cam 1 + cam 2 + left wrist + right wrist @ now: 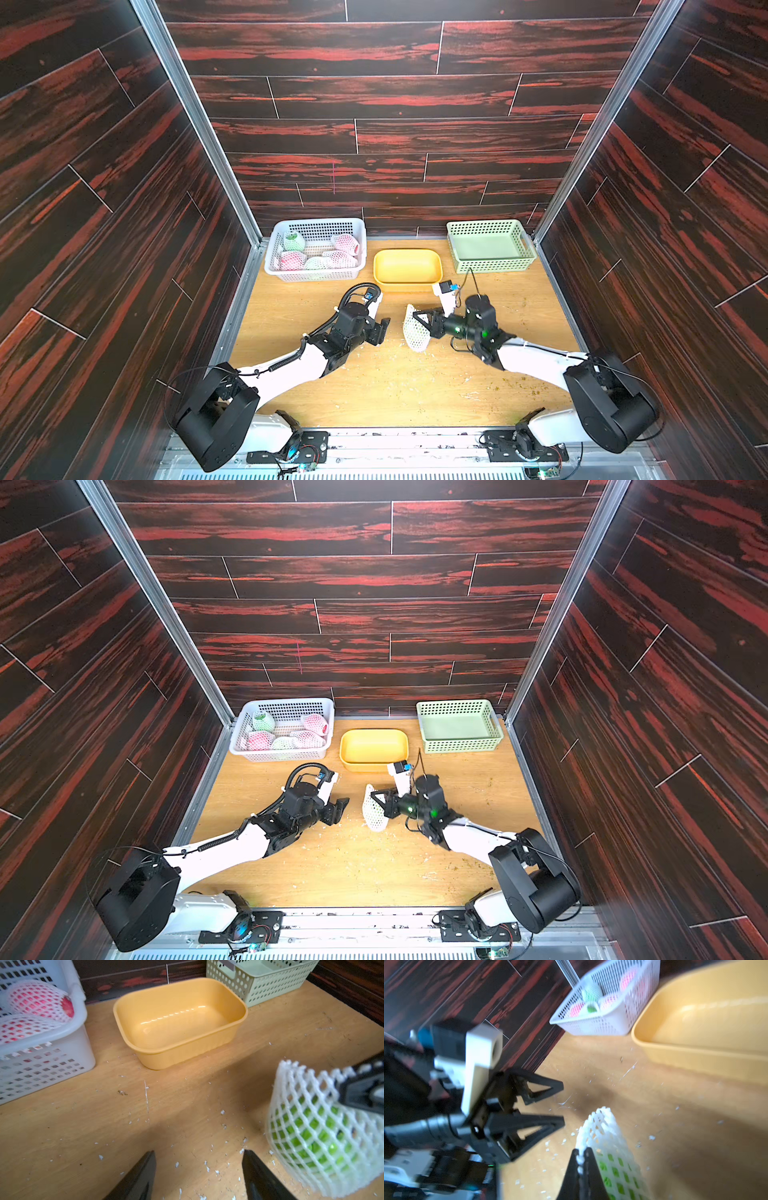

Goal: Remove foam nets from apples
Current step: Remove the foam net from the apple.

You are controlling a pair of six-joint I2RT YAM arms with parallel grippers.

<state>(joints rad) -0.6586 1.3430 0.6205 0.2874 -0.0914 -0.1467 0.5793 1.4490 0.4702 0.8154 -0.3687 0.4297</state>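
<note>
White foam mesh net w/ bright green apple inside: our right claw pinches just its rim, left claw gapes empty. If we pull, foam may tear & apple roll loose.

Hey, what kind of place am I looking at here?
Probably a robot test cell: two arms mounted on a front rail, panel walls boxing in a table, and a basket of netted apples.

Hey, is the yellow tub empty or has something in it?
Empty. The yellow tub shows only its bare glossy floor, nothing inside.
</note>
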